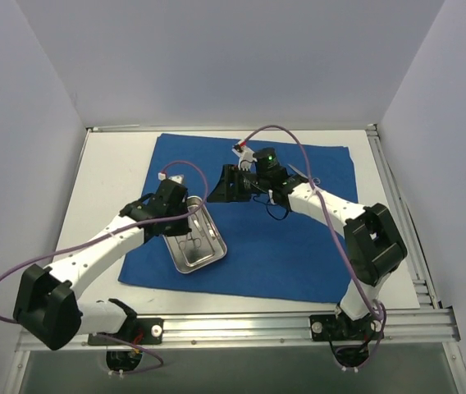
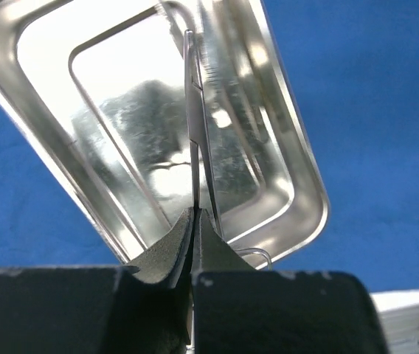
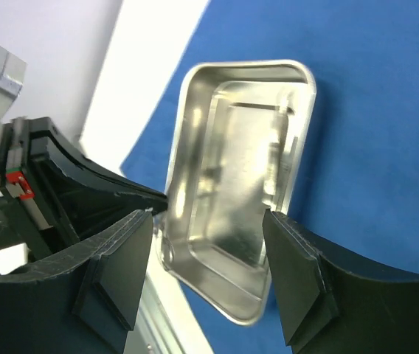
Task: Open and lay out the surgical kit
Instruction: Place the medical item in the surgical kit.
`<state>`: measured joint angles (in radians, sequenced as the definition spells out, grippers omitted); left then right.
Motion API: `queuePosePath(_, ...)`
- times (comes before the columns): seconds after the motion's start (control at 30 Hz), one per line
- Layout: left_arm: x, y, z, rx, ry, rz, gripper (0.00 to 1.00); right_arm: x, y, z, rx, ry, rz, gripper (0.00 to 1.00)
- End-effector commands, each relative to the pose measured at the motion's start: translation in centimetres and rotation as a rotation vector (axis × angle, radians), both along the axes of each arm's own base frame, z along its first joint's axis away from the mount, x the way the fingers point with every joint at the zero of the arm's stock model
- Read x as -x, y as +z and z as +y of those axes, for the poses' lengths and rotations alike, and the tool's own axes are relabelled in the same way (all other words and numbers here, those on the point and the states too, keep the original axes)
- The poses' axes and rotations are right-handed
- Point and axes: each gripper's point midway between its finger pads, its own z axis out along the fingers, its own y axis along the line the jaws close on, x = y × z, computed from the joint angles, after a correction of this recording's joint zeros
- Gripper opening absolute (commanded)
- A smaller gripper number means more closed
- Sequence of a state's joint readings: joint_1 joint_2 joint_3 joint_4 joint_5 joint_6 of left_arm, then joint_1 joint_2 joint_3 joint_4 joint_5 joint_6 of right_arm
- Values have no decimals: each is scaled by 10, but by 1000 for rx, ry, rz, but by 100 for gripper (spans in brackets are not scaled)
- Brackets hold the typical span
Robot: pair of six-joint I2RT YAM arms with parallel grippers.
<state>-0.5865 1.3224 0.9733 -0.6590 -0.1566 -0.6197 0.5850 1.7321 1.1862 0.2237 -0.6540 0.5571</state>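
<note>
Pinched a slim instrument [image 2: 197, 147] tight in the left tool [image 2: 195, 221] over the steel tray [image 1: 200, 256], near-left on the blue cloth [image 1: 282, 254]; held the right tool [image 3: 208, 221] spread, empty. Probably needed next: lifting clear, laying it on cloth.

Left arm [image 1: 93, 254]: elbow low at the near-left, forearm reaching forward and right, wrist pitched down. Left gripper [image 2: 195, 220] points downward, its pads [image 2: 167, 254] pressed together and pinching a thin metal tool [image 2: 195, 133] that sticks out past the tips. Right arm [image 1: 331, 209]: elbow out at the right, forearm angled forward and left toward the middle. Right gripper [image 3: 208, 221] faces left, toward the left gripper, near it but apart. Its fingers [image 3: 121, 273] are spread wide with nothing between them.
</note>
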Motion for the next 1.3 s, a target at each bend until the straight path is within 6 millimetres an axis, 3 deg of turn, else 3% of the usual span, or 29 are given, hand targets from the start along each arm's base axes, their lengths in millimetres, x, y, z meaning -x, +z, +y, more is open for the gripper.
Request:
queuePosePath(0.0, -7, 37, -22, 125, -135, -144, 2, 15, 46, 21, -180, 150, -69, 62)
queuePosePath(0.13, -7, 70, -30, 188, -207, -242, 2, 31, 66, 22, -270, 238, -132, 62)
queuePosePath(0.4, 2, 118, -52, 320, -334, -331, 2, 53, 82, 18, -340, 334, -216, 57)
queuePosePath(0.63, 11, 157, -69, 457, -412, -413, 2, 75, 118, 12, -461, 407, -343, 57)
queuePosePath(0.93, 21, 175, -74, 533, -452, -462, 2, 87, 137, 10, -572, 444, -354, 52)
queuePosePath(1.27, 26, 185, -82, 605, -496, -483, 2, 99, 150, 12, -641, 499, -370, 23)
